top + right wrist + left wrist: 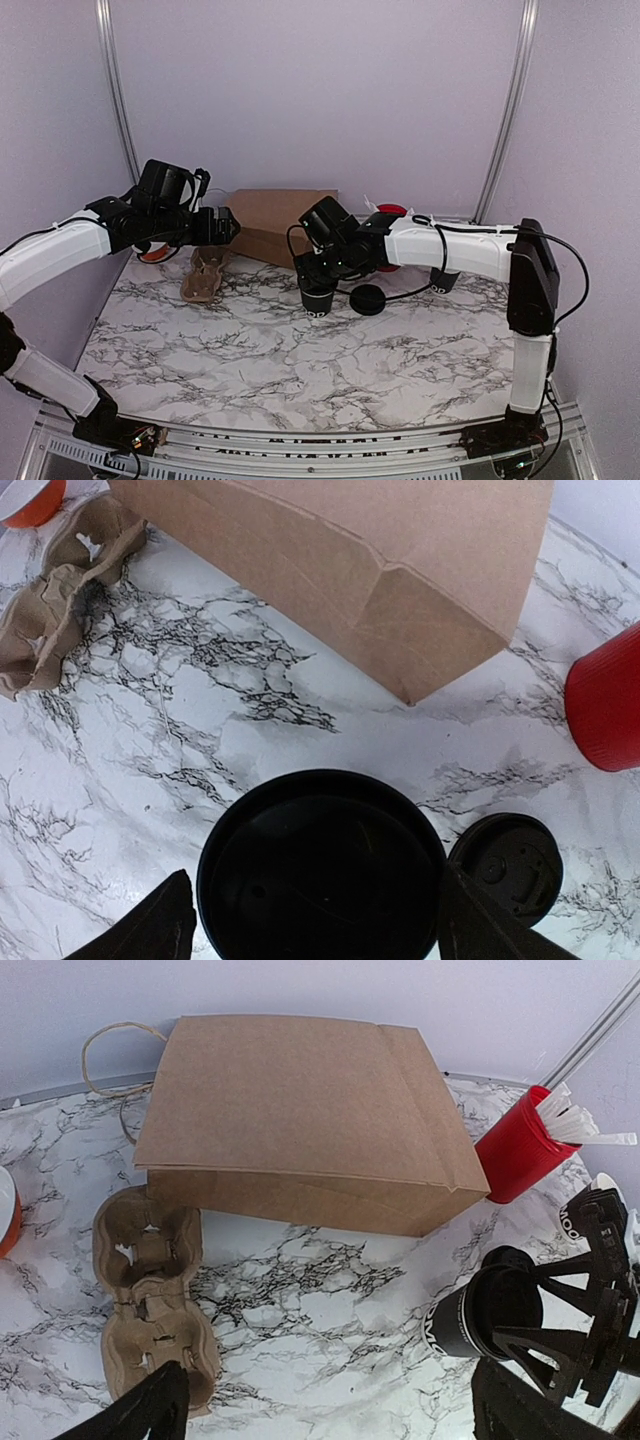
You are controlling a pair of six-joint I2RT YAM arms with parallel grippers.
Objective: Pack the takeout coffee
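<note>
The takeout coffee [318,300] stands upright on the marble table [300,370], roughly at its middle. The right gripper [318,280] is lowered over the cup with one finger [140,930] on each side of its wall. The wrist view does not settle whether they press on the cup or merely bracket it. Just beside the cup, on its right, lies one loose flat black lid [368,298]. A dark shape under the right forearm [443,280] may be a second black cup, but it is mostly hidden. Off to the left, well apart from the cup, lies one cardboard cup carrier [204,277]. The left gripper [225,226] hangs above it, jaws spread wide and empty. Behind the cup, one brown paper bag [275,215] lies flat on its side. One red cup of white sticks [515,1150] stands near the bag's right front corner. One orange-red dish [153,256] sits at the far left.
</note>
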